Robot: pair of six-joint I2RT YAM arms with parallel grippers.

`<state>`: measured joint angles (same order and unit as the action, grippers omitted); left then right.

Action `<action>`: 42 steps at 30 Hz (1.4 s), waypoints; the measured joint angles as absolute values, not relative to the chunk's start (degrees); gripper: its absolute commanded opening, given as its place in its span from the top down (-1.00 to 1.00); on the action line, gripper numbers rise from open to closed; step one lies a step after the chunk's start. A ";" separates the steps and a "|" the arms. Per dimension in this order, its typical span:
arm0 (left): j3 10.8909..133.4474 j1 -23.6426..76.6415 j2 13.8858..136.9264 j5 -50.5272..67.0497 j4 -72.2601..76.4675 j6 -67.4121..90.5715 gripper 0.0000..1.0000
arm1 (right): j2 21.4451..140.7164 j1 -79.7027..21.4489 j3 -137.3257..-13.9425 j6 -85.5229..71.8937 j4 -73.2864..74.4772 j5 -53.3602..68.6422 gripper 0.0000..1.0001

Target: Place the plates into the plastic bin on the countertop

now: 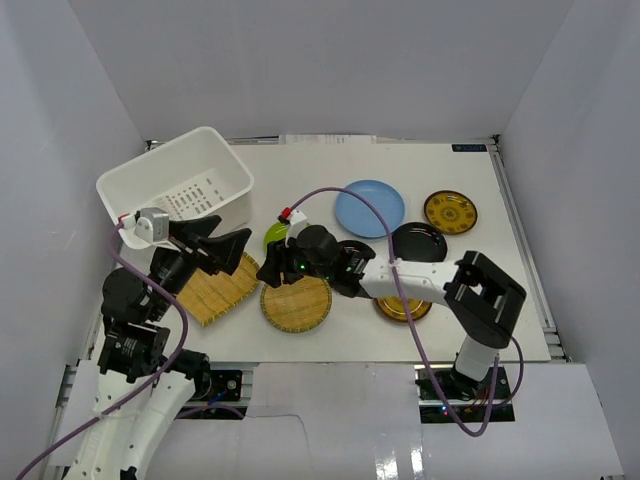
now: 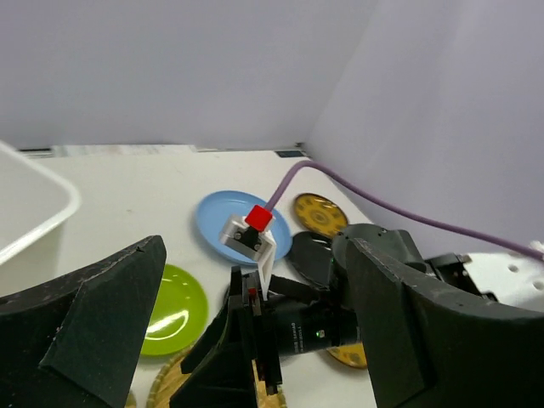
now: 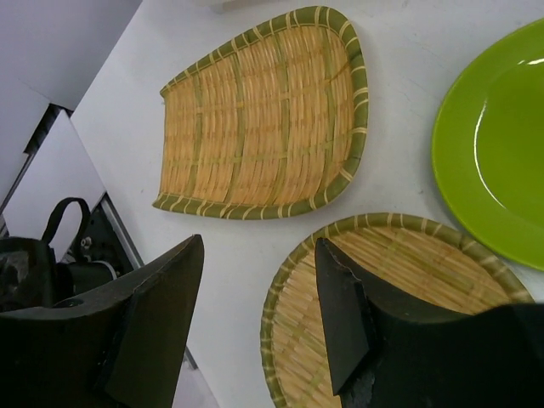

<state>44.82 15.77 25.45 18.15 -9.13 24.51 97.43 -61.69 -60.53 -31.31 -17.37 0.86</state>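
Note:
My right gripper [image 1: 272, 266] [image 3: 255, 314] is open over the far-left rim of a round woven straw plate [image 1: 297, 304] [image 3: 399, 289]; one finger is over the plate, the other over the white countertop [image 1: 470, 280]. A second, scoop-shaped woven plate [image 1: 215, 290] [image 3: 263, 127] lies to its left. My left gripper [image 1: 230, 245] [image 2: 255, 340] is open and empty above that scoop plate, beside the white plastic bin [image 1: 175, 185] [image 2: 42, 212]. The lime green plate [image 1: 274, 236] [image 2: 170, 308] [image 3: 501, 144] lies partly under the right wrist.
A light blue plate [image 1: 370, 208] [image 2: 223, 223], a black plate [image 1: 420, 242] [image 2: 313, 257] and a gold-patterned plate [image 1: 450, 211] [image 2: 319, 214] lie at the back right. Another gold plate [image 1: 403, 310] shows under the right forearm. A purple cable [image 1: 330, 195] arcs over the plates.

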 measured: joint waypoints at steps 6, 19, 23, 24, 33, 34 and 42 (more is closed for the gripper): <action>40.58 16.95 21.67 5.10 -10.87 23.44 -0.96 | 106.94 -62.02 -66.43 -33.12 -17.74 -0.34 -0.22; 40.23 18.61 21.69 0.89 -11.57 23.09 -0.96 | 117.89 -62.00 -74.81 -36.12 -16.45 -5.78 -0.20; 40.07 18.65 21.80 1.04 -11.64 23.09 -0.96 | 120.01 -61.93 -76.44 -36.77 -16.45 -6.39 -0.17; 40.07 18.65 21.82 1.06 -11.64 23.09 -0.96 | 120.40 -61.89 -76.55 -37.04 -16.47 -6.44 -0.17; 40.07 18.90 22.04 1.50 -11.62 23.11 -0.96 | 122.80 -61.56 -77.67 -39.03 -17.04 -5.80 0.55; 40.07 18.87 22.06 1.50 -11.62 23.11 -0.96 | 122.80 -61.45 -77.65 -39.46 -17.23 -5.65 0.74; 40.25 18.87 22.68 1.50 -11.79 23.44 -0.96 | 117.30 -61.14 -70.70 -42.65 -22.65 -4.58 0.84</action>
